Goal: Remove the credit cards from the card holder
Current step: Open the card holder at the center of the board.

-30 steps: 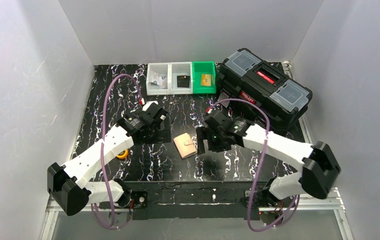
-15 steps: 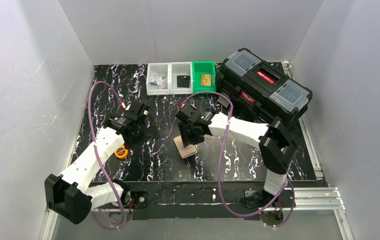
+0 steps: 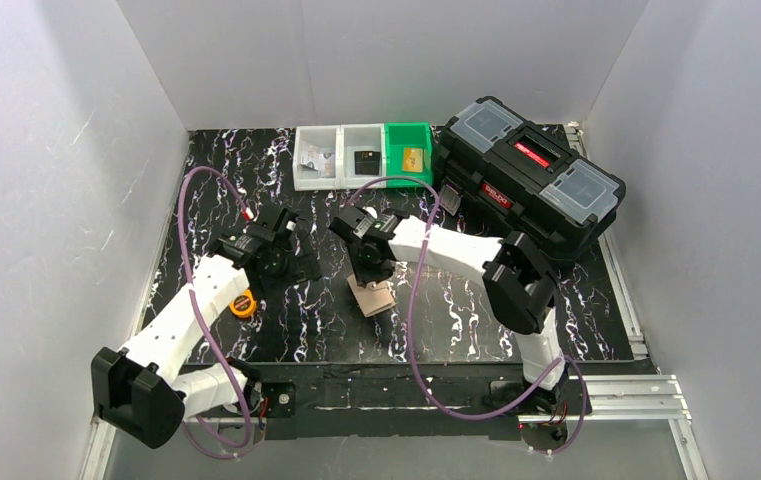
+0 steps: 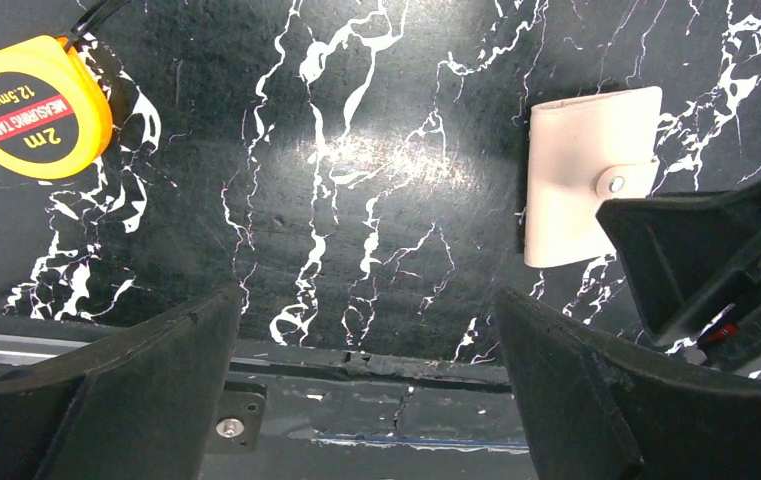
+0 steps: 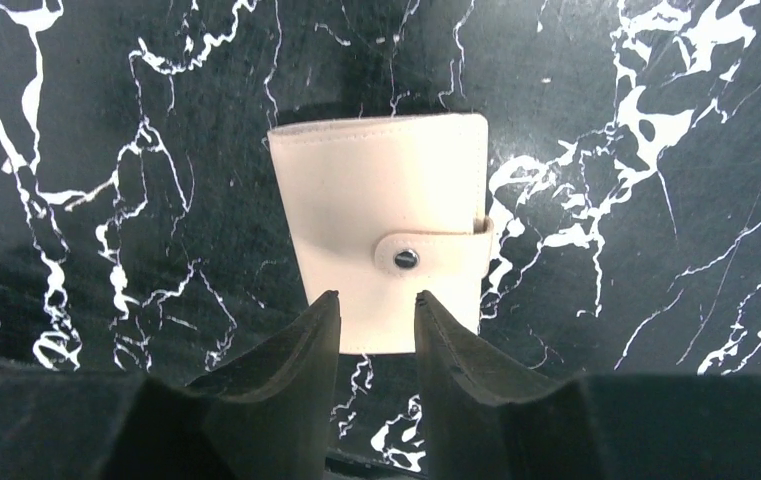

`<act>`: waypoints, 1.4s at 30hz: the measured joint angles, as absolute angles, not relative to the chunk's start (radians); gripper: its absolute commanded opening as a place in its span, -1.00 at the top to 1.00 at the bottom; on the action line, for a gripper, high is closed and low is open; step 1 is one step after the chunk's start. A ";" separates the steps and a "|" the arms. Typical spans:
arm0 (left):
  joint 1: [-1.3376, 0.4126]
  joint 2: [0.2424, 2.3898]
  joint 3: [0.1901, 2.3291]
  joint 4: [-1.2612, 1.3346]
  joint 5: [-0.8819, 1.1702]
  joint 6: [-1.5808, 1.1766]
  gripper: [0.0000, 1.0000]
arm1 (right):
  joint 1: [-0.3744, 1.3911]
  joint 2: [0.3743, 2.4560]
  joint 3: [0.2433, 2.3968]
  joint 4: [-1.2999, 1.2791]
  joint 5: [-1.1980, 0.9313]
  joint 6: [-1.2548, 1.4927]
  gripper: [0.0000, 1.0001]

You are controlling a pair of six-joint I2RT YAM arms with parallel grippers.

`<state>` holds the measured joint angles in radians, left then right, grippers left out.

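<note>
Your right gripper [image 5: 376,300] has swung over the wallet [image 5: 386,200], jaws narrowed yet clasping nothing (left gripper [image 4: 366,340] gapes wide, idle), so catch the snap tab [image 5: 436,255] first, lifting gently.

Card holder [image 5: 381,230] closed, snap tab [image 5: 434,252] fastened, flat on black marbled surface [image 5: 116,150]; right gripper [image 5: 377,300] fingertips narrowly apart over its lower edge.
</note>
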<state>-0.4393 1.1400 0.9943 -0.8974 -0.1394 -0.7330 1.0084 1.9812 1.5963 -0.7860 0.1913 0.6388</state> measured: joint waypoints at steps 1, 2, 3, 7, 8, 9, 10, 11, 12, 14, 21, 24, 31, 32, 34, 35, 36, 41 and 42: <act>-0.439 1.141 0.994 -0.894 -0.137 -0.733 -0.99 | 1.010 1.993 1.613 -0.792 0.200 0.639 0.19; -0.437 1.143 0.994 -0.892 -0.133 -0.733 -0.99 | 1.010 2.007 1.627 -0.799 0.209 0.639 0.19; -0.435 1.144 0.994 -0.889 -0.130 -0.732 -0.99 | 1.010 2.016 1.633 -0.806 0.213 0.639 0.19; -0.431 1.150 0.994 -0.883 -0.121 -0.730 -0.99 | 1.012 2.050 1.648 -0.837 0.229 0.639 0.18; -0.430 1.153 0.994 -0.880 -0.119 -0.729 -0.99 | 1.012 2.059 1.650 -0.841 0.231 0.639 0.18; -0.429 1.155 0.994 -0.877 -0.117 -0.729 -0.99 | 1.012 2.069 1.652 -0.845 0.234 0.639 0.18; -0.429 1.156 0.994 -0.875 -0.115 -0.729 -0.99 | 1.012 2.077 1.652 -0.847 0.234 0.639 0.17; -0.428 1.158 0.994 -0.871 -0.113 -0.729 -0.99 | 1.012 2.084 1.653 -0.849 0.234 0.639 0.17; -0.428 1.158 0.994 -0.870 -0.110 -0.729 -0.99 | 1.012 2.088 1.653 -0.848 0.234 0.639 0.17; -0.428 1.159 0.994 -0.867 -0.107 -0.729 -0.99 | 1.012 2.088 1.653 -0.848 0.234 0.639 0.15; -0.428 1.174 0.994 -0.867 -0.089 -0.729 -0.99 | 1.015 2.088 1.653 -0.847 0.242 0.643 0.03; -0.428 1.174 0.994 -0.866 -0.087 -0.729 -0.99 | 1.018 2.088 1.653 -0.847 0.254 0.647 0.19; -0.427 1.174 0.994 -0.860 -0.065 -0.725 -0.99 | 1.021 2.102 1.664 -0.855 0.248 0.659 0.95; -0.427 1.174 0.994 -0.859 -0.061 -0.724 -0.99 | 1.020 2.093 1.652 -0.843 0.237 0.661 0.97; -0.427 1.174 0.988 -0.850 -0.047 -0.722 -0.99 | 1.013 2.062 1.605 -0.809 0.215 0.676 0.97; -0.427 1.174 0.984 -0.844 -0.039 -0.720 -0.99 | 1.009 2.051 1.586 -0.790 0.203 0.681 0.97; -0.427 1.174 0.979 -0.838 -0.033 -0.718 -0.99 | 1.004 2.041 1.571 -0.775 0.191 0.686 0.97; -0.427 1.186 0.953 -0.813 0.021 -0.714 -0.99 | 0.980 1.993 1.498 -0.706 0.135 0.716 0.97; -0.427 1.191 0.949 -0.806 0.031 -0.714 -0.99 | 0.977 1.983 1.486 -0.698 0.124 0.723 0.97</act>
<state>-0.4274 1.1908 0.9493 -0.8062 0.0311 -0.7139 0.9768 1.9835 1.4857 -0.6979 0.1242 0.7235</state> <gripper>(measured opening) 0.993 0.023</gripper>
